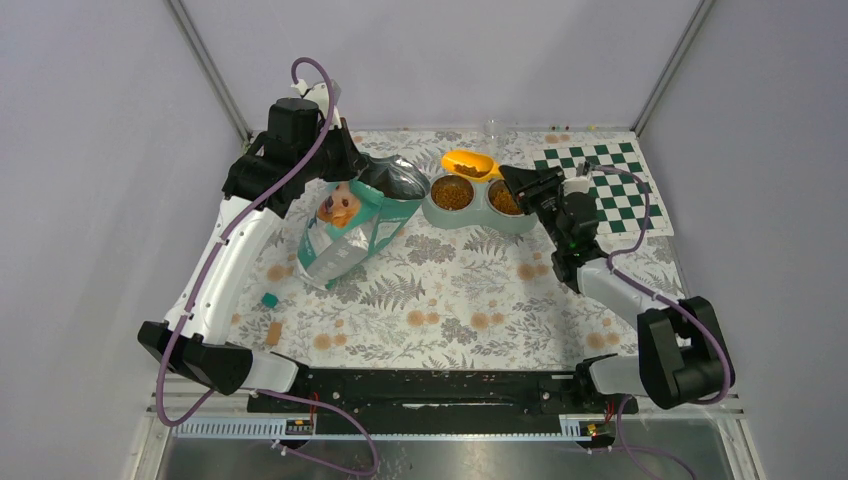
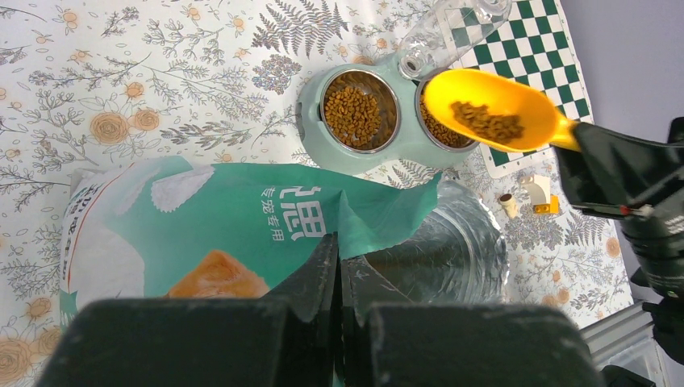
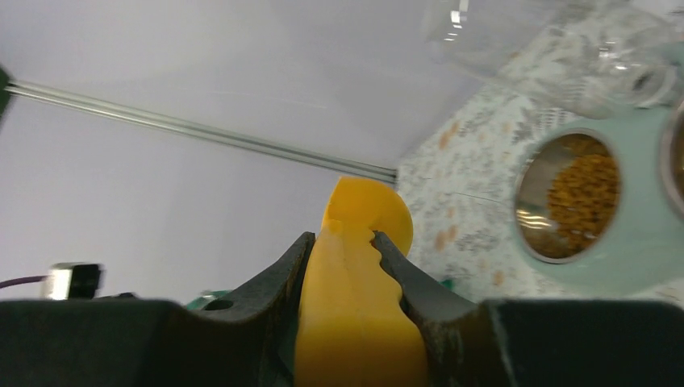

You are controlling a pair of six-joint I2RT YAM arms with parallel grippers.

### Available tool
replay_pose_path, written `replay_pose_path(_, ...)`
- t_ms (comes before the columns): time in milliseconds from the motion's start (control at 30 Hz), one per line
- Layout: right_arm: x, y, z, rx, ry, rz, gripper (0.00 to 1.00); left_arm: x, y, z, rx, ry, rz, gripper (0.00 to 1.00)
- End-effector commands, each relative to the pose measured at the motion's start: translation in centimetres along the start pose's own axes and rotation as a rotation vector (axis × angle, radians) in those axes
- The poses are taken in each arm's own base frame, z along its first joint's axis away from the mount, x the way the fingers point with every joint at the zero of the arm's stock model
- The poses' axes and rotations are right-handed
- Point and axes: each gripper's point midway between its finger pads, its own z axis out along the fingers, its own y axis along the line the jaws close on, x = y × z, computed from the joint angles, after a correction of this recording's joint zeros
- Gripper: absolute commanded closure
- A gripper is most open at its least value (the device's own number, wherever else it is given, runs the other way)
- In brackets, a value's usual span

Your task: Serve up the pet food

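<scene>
1. The left gripper (image 2: 339, 256) is closed. Its fingers pinch the upper rim of the teal bag (image 2: 242, 214).
2. The bag lies on the table (image 1: 450, 290), left of centre and towards the far edge. Its mouth is open and faces the feeder (image 2: 310, 133).
3. The right gripper (image 3: 343, 240) is clamped on the handle of the yellow scoop (image 2: 528, 101).
4. The scoop hangs open side up over the far side of the feeder. It carries a small heap of pet food (image 2: 486, 122).
5. More pet food lies in both steel bowls of the feeder.
6. The feeder stands near the far edge of the table, just beside the bag's mouth.
7. A checkered mat (image 1: 600, 185) lies at the far right corner.
</scene>
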Motion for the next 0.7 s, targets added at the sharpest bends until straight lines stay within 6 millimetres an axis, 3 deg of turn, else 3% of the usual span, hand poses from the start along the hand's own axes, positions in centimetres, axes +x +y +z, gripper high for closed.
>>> replay_pose_path(0, -0.4, -2.9, 1.2, 0.077, -0.018, -0.148, 1.0, -4.0, -1.0, -1.9, 0.028, -0.155, 0.008, 1.0)
replay_pose_path(67, 0.0, -4.5, 1.7, 0.116, -0.001, -0.176, 1.0, -3.9, -0.9, -1.8, 0.028, -0.153, 0.008, 1.0)
replay_pose_path(367, -0.2, -8.6, 3.5, 0.258, 0.026, -0.362, 1.0, -3.7, -0.6, -1.8, 0.017, -0.151, 0.007, 1.0)
replay_pose_path(667, 0.5, -8.8, 4.4, 0.361, 0.06, -0.545, 1.0, -3.7, -0.3, -1.6, 0.004, -0.152, 0.003, 1.0)
